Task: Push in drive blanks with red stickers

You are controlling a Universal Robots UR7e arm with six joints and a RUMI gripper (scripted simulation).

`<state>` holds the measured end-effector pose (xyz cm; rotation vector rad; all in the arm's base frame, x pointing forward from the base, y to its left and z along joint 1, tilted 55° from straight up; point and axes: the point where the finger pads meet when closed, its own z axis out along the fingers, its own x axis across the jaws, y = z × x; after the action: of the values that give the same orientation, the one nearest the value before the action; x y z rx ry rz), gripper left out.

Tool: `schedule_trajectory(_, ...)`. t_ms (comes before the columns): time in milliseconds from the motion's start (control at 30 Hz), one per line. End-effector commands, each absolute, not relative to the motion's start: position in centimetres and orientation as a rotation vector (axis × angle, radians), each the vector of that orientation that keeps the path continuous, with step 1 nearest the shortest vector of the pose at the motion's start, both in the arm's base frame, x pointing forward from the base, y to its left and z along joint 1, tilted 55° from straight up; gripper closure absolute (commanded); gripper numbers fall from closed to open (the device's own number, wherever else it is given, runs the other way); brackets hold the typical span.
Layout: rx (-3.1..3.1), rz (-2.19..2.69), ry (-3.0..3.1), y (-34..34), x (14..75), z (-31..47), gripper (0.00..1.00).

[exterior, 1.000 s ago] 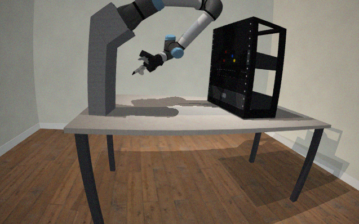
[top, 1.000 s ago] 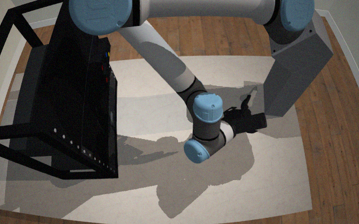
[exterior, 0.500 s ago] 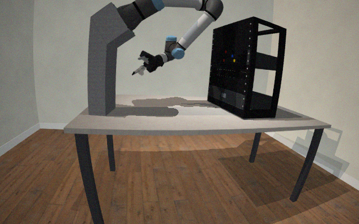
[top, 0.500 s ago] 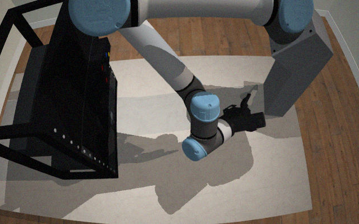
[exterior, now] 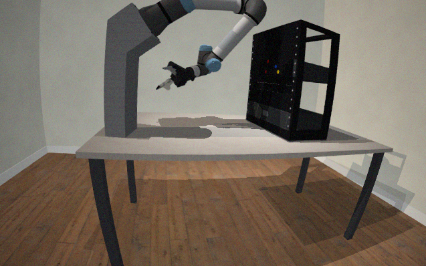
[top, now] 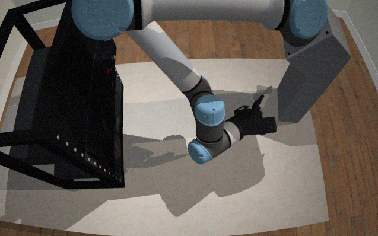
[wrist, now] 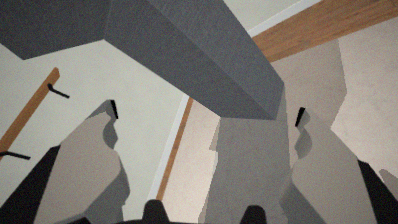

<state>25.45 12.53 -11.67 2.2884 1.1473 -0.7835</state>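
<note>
Two red stickers (exterior: 267, 66) show on the rack (exterior: 292, 137) at three o'clock from outside; my wrist view shows only my empty, wide-open claw (wrist: 205, 117) facing the grey pedestal (wrist: 200, 60).

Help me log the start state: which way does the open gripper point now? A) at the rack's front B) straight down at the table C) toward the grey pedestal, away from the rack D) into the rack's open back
C: the gripper points at the pedestal, fingers spread and empty, with the rack behind the wrist across the table.
</note>
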Motion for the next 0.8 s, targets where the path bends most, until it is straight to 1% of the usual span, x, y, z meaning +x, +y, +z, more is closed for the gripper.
schedule_trajectory(0,2.316,-0.807,1.109,12.2,25.2,-11.6,0.0)
schedule_trajectory(767,2.476,-1.193,0.73,9.3,19.3,-11.2,0.0)
